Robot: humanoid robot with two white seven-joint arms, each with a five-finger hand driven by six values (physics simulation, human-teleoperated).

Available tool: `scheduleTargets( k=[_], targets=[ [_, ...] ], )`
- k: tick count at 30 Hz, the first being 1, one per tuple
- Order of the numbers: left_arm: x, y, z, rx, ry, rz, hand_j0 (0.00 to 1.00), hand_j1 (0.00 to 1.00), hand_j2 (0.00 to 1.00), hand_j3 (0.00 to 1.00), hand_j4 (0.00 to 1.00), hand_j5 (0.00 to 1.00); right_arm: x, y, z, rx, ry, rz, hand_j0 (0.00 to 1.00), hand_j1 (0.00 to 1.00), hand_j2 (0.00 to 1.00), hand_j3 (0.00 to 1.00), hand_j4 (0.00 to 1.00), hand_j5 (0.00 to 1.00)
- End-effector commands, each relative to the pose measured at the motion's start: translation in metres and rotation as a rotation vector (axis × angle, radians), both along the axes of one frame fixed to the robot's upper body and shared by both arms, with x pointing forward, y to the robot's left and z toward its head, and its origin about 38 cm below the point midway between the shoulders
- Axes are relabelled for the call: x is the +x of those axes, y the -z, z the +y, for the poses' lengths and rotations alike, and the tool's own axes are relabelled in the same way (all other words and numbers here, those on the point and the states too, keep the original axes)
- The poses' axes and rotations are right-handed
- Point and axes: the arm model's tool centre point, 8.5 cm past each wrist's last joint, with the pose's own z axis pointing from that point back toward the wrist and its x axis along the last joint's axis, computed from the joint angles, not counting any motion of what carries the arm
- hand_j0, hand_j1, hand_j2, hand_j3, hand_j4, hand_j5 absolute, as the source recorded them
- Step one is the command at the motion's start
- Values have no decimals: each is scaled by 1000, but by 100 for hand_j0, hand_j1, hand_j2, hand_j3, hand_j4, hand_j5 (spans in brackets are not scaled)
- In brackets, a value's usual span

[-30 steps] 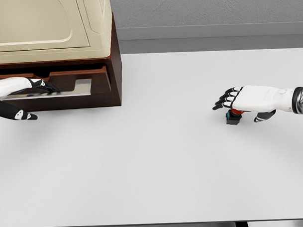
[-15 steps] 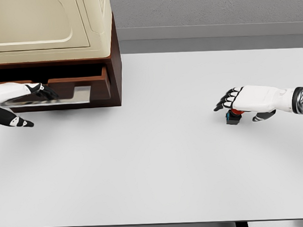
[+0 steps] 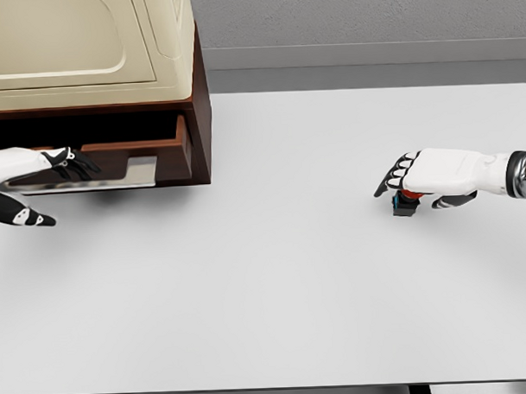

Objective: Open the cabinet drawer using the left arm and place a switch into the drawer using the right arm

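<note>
Switch [image 3: 406, 204] under right hand [image 3: 431, 181]

Both hands, left hand [image 3: 25, 175] and right hand [image 3: 428, 179]: smooth white shells, black finger joints and tips. Right forearm [image 3: 525, 172] carries a dark grey ribbed wrist band.

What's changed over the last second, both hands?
The left hand on the drawer handle has drawn back toward the robot, the drawer following. The right hand has closed its thumb in around the switch. Switch, cabinet and table stayed put.
</note>
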Motion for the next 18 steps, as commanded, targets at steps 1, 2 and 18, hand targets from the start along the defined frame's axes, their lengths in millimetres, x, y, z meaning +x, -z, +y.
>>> scheduleTargets(
  k=[1, 2, 18],
  targets=[
    [-3, -17, -8, -192, 3, 24, 81, 81, 81, 81, 81, 81, 0, -1, 0, 4, 3, 0, 86, 86, 86, 86, 86, 86],
    [-3, -18, -7, -196, 4, 23, 81, 81, 81, 81, 81, 81, 0, 0, 0, 3, 3, 2, 86, 86, 86, 86, 86, 86],
    [-14, -33, 3, -239, 34, 28, 81, 81, 81, 81, 81, 81, 1, 5, 0, -3, 5, 16, 85, 85, 85, 85, 85, 85]
  ],
)
